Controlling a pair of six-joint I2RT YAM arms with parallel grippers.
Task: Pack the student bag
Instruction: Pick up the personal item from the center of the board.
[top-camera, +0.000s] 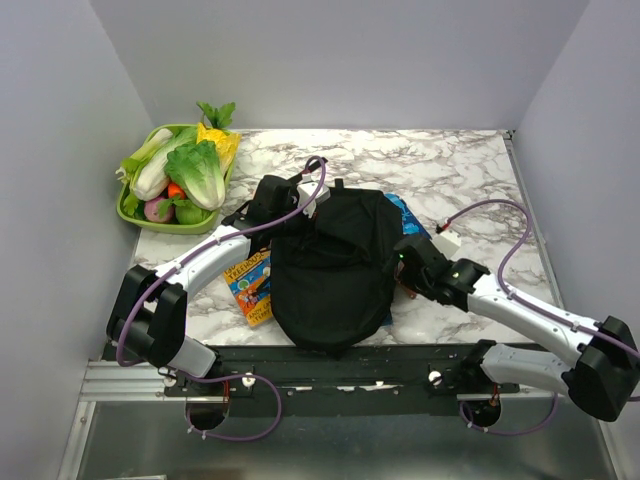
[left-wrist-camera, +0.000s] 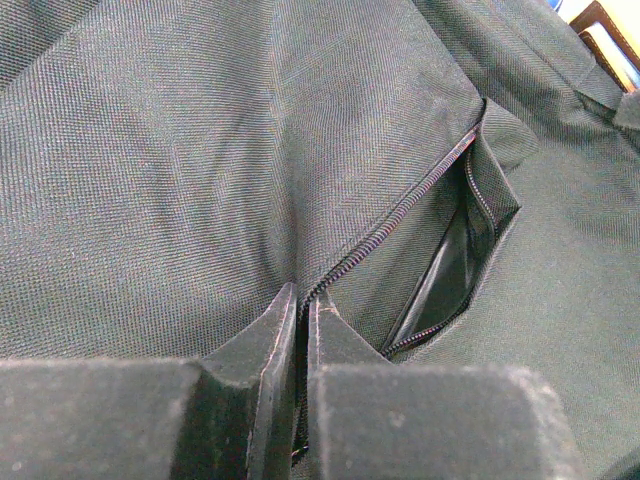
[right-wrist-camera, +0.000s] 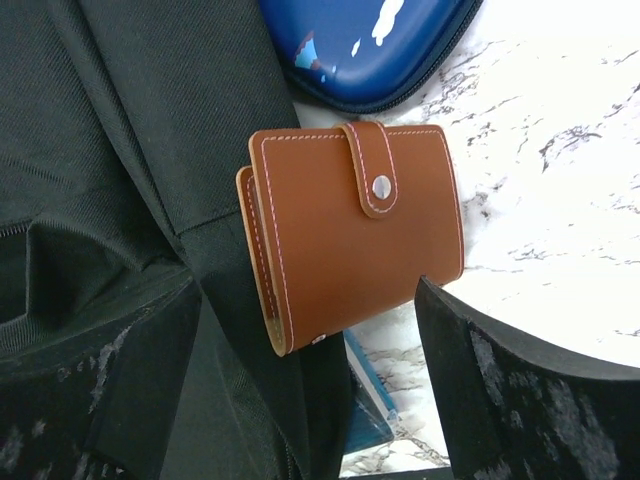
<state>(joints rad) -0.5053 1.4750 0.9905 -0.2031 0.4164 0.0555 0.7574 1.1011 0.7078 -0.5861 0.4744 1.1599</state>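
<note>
Between the wide-spread fingers of our right gripper (right-wrist-camera: 290, 330) sits the brown snap wallet (right-wrist-camera: 350, 235), propped against the student bag (top-camera: 330, 270) whose zipper (left-wrist-camera: 400, 215) our nearly closed left gripper (left-wrist-camera: 303, 312) pinches.

We look down on a counter (top-camera: 440, 165) of white marble with grey veins, the same stone showing bright under the right wrist view (right-wrist-camera: 560, 150). Three plain, pale grey walls close it in: the far wall (top-camera: 340, 60) runs straight across, the left wall (top-camera: 50, 150) and the right wall (top-camera: 590, 120) slant toward the near side. We see no window in them. A thin metal strip (top-camera: 527, 210) edges the counter on the right. Along the near edge runs a black bar (top-camera: 350, 365), with a ribbed aluminium rail (top-camera: 110, 380) at its left end. Nearer than that lies a dull grey metal surface (top-camera: 350, 445). The light is soft and even, with faint shadows.
</note>
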